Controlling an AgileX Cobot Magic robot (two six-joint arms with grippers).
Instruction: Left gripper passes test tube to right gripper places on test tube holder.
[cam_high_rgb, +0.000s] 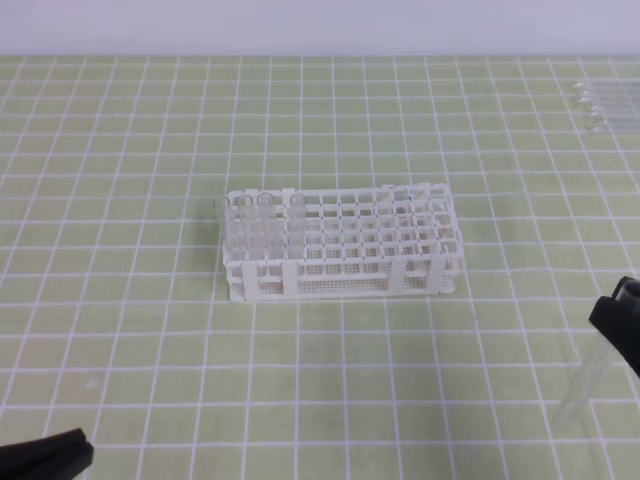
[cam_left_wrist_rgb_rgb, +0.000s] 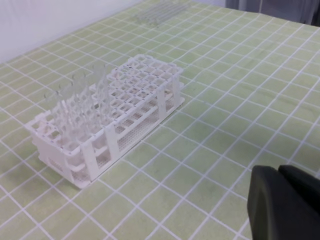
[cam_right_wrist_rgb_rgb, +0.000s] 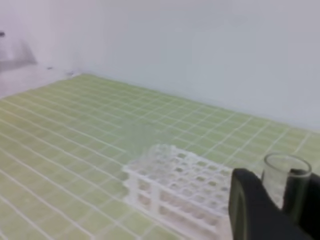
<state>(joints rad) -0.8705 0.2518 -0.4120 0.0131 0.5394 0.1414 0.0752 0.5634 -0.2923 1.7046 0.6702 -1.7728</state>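
The right end effector (cam_right_wrist_rgb_rgb: 280, 210) grips a test tube (cam_right_wrist_rgb_rgb: 286, 175) at the near right of the rack (cam_high_rgb: 340, 250); the left end effector (cam_left_wrist_rgb_rgb: 285, 205), near left, is closed, empty.

A pale green mat (cam_high_rgb: 120, 300) ruled with a white square grid covers the table. On it stands a white plastic lattice rack (cam_high_rgb: 345, 250) with a finely perforated base. Clear colourless glass tubes (cam_high_rgb: 262, 225) fill the rack's left end. Beyond the mat rises a plain white wall (cam_right_wrist_rgb_rgb: 200, 45). Both two-fingered grippers (cam_left_wrist_rgb_rgb: 285, 205) (cam_right_wrist_rgb_rgb: 272, 205) are matt black.
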